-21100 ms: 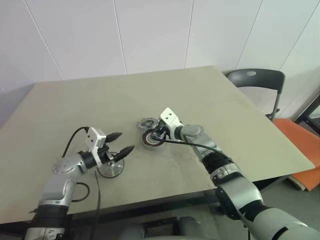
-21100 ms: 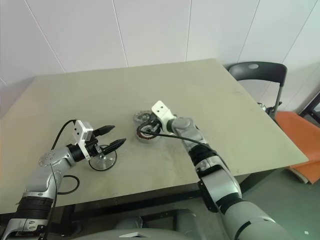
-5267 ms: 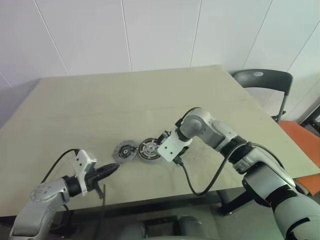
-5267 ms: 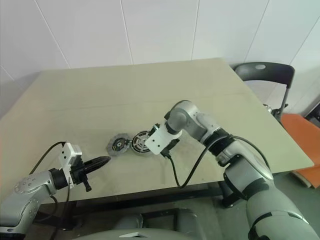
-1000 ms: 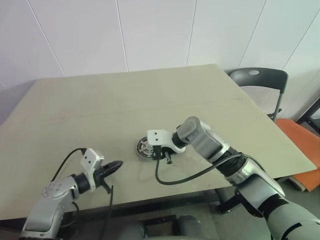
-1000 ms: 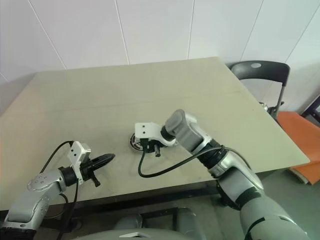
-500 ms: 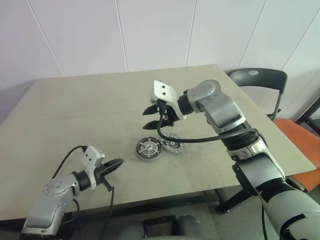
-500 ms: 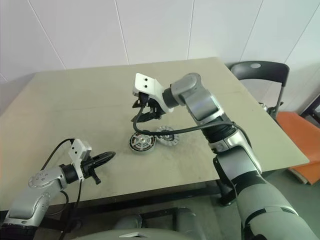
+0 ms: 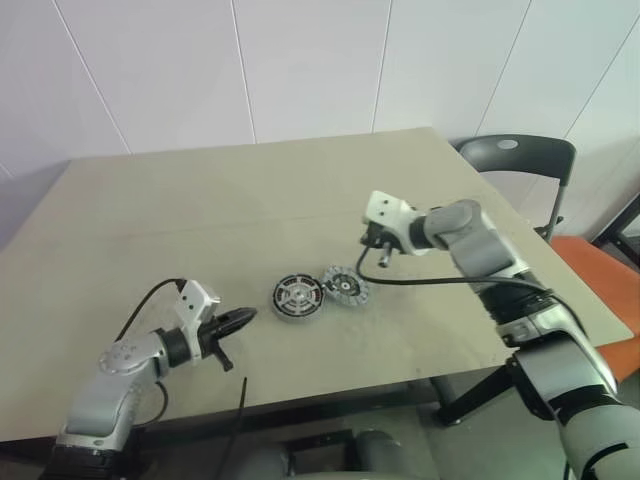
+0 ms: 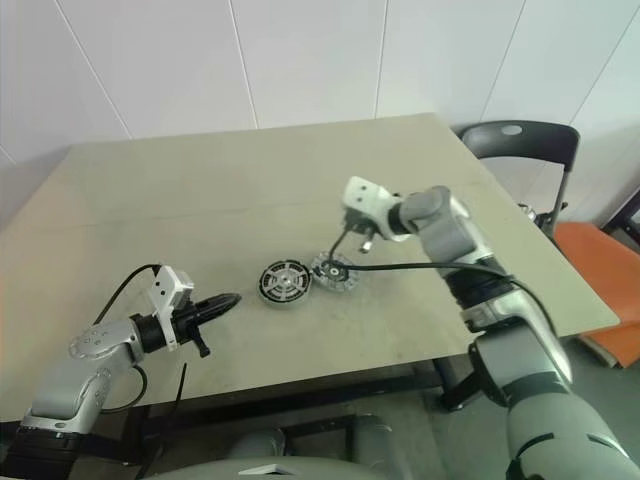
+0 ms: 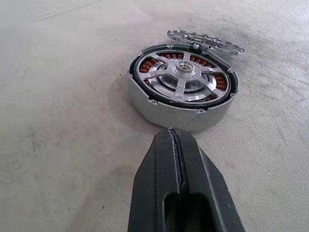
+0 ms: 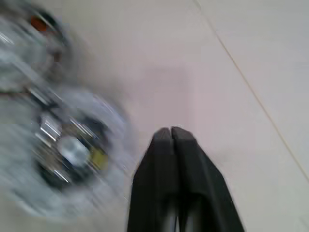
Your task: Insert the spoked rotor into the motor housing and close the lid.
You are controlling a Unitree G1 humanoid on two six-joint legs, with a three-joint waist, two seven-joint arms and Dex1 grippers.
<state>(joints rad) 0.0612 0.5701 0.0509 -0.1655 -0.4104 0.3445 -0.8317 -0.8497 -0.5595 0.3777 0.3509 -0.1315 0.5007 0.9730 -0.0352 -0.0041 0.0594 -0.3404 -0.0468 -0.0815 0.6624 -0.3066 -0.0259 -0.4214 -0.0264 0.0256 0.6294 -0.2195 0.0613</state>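
The motor housing (image 9: 297,297) lies flat on the worktop (image 9: 200,220) just below frame centre, open face up, the spoked rotor (image 11: 184,81) seated in it over the copper windings. The lid (image 9: 343,285) lies flat touching the housing's right edge. Being round, none has a long axis. The left claw (image 9: 240,318), pinched shut and empty, points at the housing from the lower left, near it. The right claw (image 10: 338,240), also shut and empty, hangs just above and right of the lid.
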